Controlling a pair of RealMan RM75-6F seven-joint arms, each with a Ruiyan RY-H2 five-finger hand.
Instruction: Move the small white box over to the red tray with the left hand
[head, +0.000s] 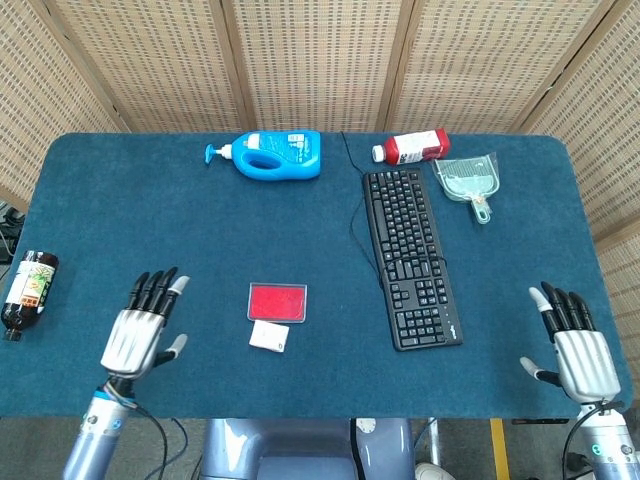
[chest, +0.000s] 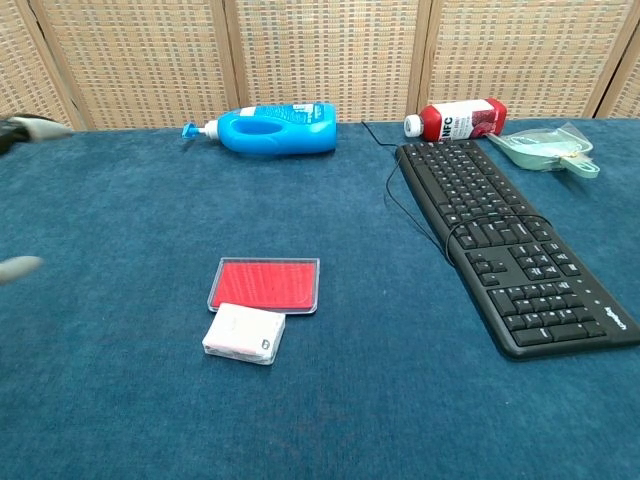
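The small white box (head: 269, 337) (chest: 244, 334) lies flat on the blue cloth, touching the near edge of the red tray (head: 278, 301) (chest: 266, 284). My left hand (head: 143, 328) hovers well to the left of both, fingers spread and holding nothing; in the chest view only blurred fingertips (chest: 20, 268) show at the left edge. My right hand (head: 575, 346) hovers open near the table's front right corner, far from the box.
A black keyboard (head: 410, 256) lies right of the tray. At the back are a blue detergent bottle (head: 273, 153), a red bottle (head: 412, 146) and a pale dustpan (head: 467, 180). A dark bottle (head: 29, 288) lies at the left edge.
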